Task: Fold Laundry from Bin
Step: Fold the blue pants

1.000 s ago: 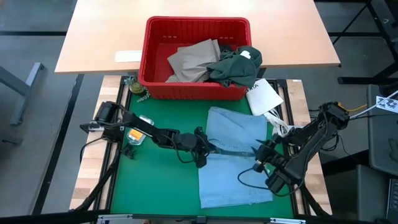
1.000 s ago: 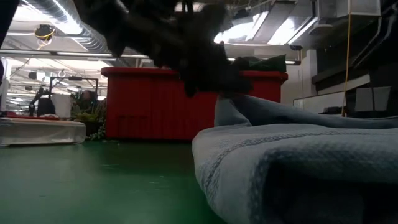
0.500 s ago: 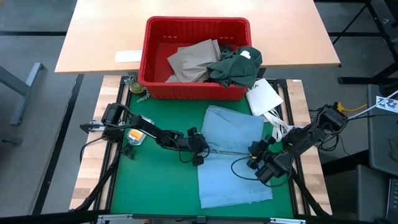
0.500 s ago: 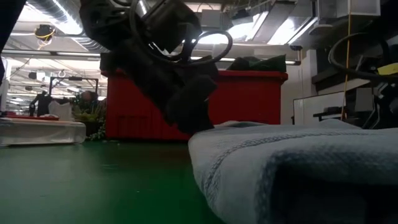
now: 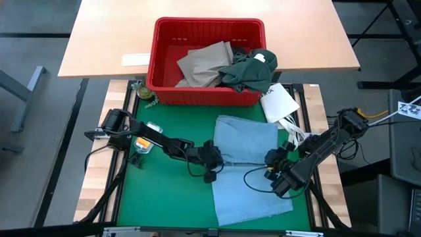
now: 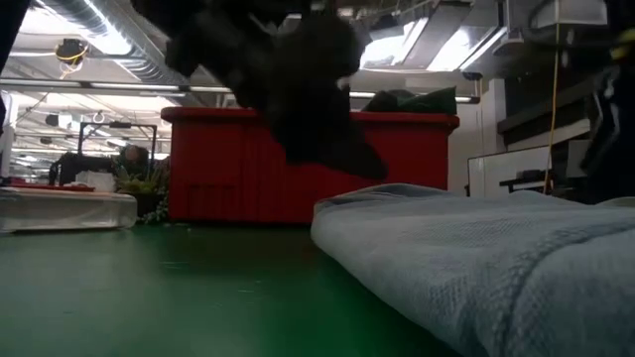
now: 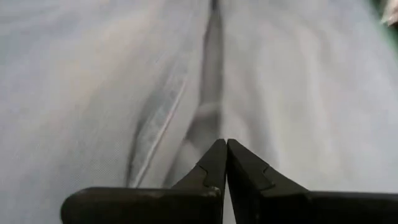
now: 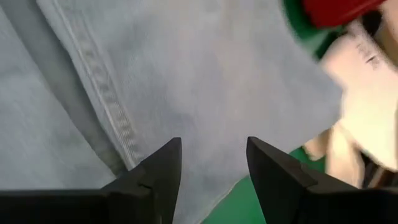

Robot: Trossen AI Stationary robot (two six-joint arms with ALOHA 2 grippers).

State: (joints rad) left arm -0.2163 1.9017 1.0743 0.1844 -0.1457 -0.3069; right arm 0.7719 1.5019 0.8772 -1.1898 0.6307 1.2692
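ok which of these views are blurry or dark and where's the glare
Low view: the left gripper is a dark, smeared silhouette against bright ceiling lights, and the near light blue garment is soft. Left wrist view: cloth out of focus. Right wrist view: the white packet and the red bin are blurred. High view: evenly lit, no glare.
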